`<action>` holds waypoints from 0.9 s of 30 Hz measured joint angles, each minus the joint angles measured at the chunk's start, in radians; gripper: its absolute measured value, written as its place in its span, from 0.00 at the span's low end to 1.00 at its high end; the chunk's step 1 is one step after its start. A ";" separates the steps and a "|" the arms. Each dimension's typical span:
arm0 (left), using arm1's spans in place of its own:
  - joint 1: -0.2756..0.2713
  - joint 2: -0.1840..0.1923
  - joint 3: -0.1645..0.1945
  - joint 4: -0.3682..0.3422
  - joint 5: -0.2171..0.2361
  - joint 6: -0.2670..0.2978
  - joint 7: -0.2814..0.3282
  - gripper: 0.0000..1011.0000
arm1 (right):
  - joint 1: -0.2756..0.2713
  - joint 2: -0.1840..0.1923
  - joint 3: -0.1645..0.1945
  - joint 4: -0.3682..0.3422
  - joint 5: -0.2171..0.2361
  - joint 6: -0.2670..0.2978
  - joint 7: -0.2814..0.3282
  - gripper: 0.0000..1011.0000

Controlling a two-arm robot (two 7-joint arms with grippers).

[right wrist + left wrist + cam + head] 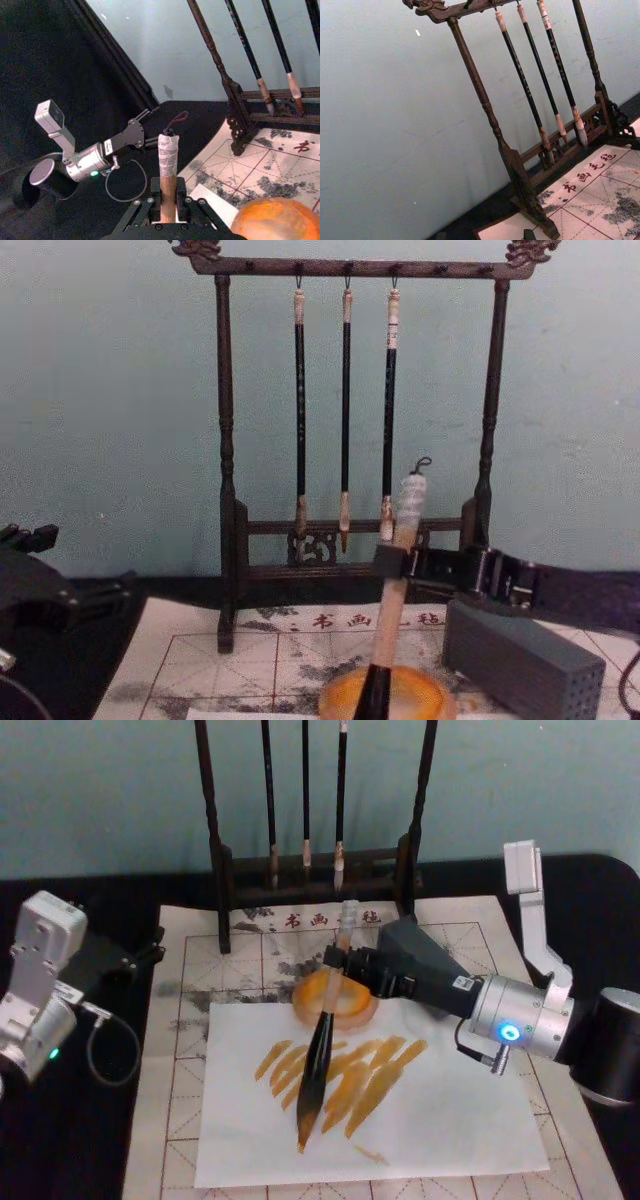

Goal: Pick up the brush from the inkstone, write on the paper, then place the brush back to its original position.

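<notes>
My right gripper (340, 960) is shut on the tan handle of the brush (318, 1060), above the orange inkstone (350, 1005). The brush slants toward me, and its dark bristle tip rests low on a white sheet (440, 1120) among orange-brown strokes. That sheet lies on the paper (200, 1020) with red grid lines. In the right wrist view the handle with its whitish cap (168, 155) stands between the right gripper (168, 192) fingers, beside the inkstone (277, 217). From the chest the brush (395, 590) leans over the inkstone (420, 695). My left gripper (148, 952) sits parked and open at the far left.
A dark wooden brush rack (225, 870) with three thin hanging brushes (345, 410) stands at the back edge of the paper. Black cloth (100, 1140) covers the table around the sheets. A cable loops by the left arm (110, 1050).
</notes>
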 joint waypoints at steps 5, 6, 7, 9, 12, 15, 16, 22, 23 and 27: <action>0.000 0.000 0.000 0.000 0.000 0.000 0.000 0.99 | 0.002 0.000 0.000 0.008 -0.010 -0.008 0.001 0.20; 0.000 0.000 0.000 0.000 0.000 0.000 0.000 0.99 | 0.002 0.000 0.000 0.009 -0.011 -0.010 0.001 0.20; 0.000 0.000 0.000 0.000 0.000 0.000 0.000 0.99 | 0.002 -0.001 0.000 0.011 -0.014 -0.012 0.002 0.20; 0.000 0.000 0.000 0.000 0.000 0.000 0.000 0.99 | 0.002 -0.002 0.002 0.012 -0.018 -0.016 0.002 0.20; 0.000 0.000 0.000 0.000 0.000 0.000 0.000 0.99 | 0.002 -0.003 0.005 0.015 -0.022 -0.021 0.003 0.20; 0.000 0.000 0.000 0.000 0.000 0.000 0.000 0.99 | 0.001 -0.004 0.008 0.017 -0.025 -0.024 0.003 0.20; 0.000 0.000 0.000 0.000 0.000 0.000 0.000 0.99 | 0.001 -0.005 0.008 0.018 -0.026 -0.025 0.003 0.20; 0.000 0.000 0.000 0.000 0.000 0.000 0.000 0.99 | 0.000 -0.010 0.015 0.025 -0.035 -0.034 0.004 0.20; 0.000 0.000 0.000 0.000 0.000 0.000 0.000 0.99 | 0.000 -0.011 0.016 0.026 -0.038 -0.036 0.005 0.20; 0.000 0.000 0.000 0.000 0.000 0.000 0.000 0.99 | 0.001 -0.014 0.021 0.031 -0.046 -0.043 0.004 0.20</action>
